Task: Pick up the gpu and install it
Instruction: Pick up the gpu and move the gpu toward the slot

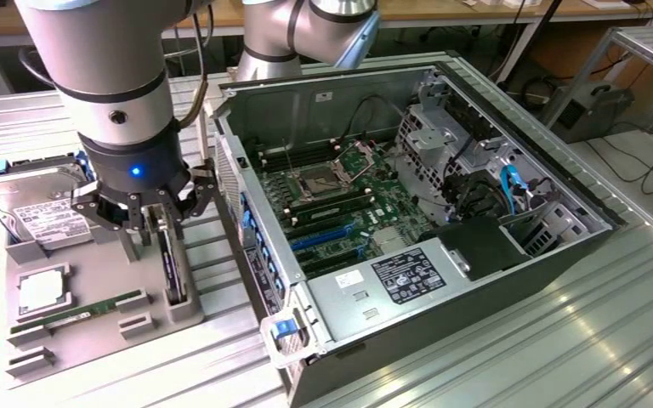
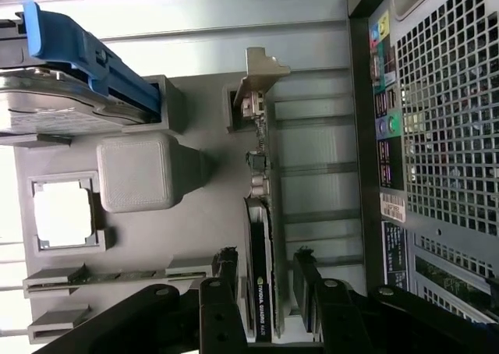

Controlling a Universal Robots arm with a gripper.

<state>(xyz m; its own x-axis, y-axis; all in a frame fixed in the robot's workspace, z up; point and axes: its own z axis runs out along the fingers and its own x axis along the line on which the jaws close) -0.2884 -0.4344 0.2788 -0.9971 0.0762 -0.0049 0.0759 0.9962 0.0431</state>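
Where the bench begins at the exterior view's left, a grey fixture tray (image 1: 105, 344) lies flat on the ribbed metal table (image 1: 508, 357). A silver hard drive (image 1: 34, 217) with a white label sits in the tray's far part. In the wrist view a blue rail (image 2: 86, 54) runs along the drive's edge. Nearer the camera lie a square processor (image 1: 43, 289) in its pocket and a narrow green RAM stick (image 1: 82, 310) in a slot.

Next along, the gpu (image 1: 173, 272) stands on its long edge in a slot at the side of the tray nearest the case. In the wrist view its silver end bracket (image 2: 253, 77) sits at the end away from the gripper. Its black shroud lies between the fingers (image 2: 226, 272).

The gripper (image 1: 154, 246) hangs straight over the card on the grey arm (image 1: 105, 68), with a blue light lit on its body. Its jaws are spread wide, one finger on each side of the gpu. The wrist view shows a gap on each side, so nothing is clamped and the card rests in the tray.

Just beside the tray is the computer case (image 1: 303, 106), lying on its side with the panel off. Inside it are the green motherboard (image 1: 343, 200), the blue expansion slots (image 1: 320, 238) with no card in them, and the power supply (image 1: 400, 276) with a black label. Drive cages (image 1: 451, 136) and blue cables (image 1: 512, 187) sit towards the exterior view's right.
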